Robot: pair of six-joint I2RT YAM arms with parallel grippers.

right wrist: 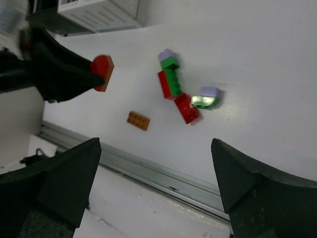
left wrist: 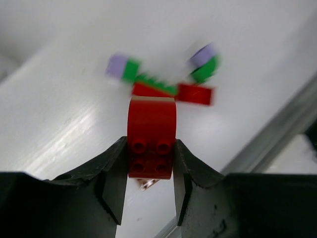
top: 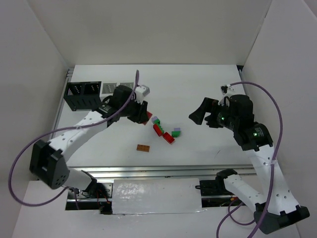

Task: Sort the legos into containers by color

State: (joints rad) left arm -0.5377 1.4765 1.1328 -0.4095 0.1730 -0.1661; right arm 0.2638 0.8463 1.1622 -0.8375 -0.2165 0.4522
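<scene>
Red studded plastic brick (left wrist: 151, 134) is clamped tight between the black fingers of the left gripper (left wrist: 150, 153), held above the white table (top: 208, 79) (studs facing the wrist camera). Just beyond it sits the jumble of red, green and lavender bricks (top: 166, 131). The right gripper (right wrist: 154, 148) hangs wide open and holding nothing, well off to that jumble's right.
</scene>
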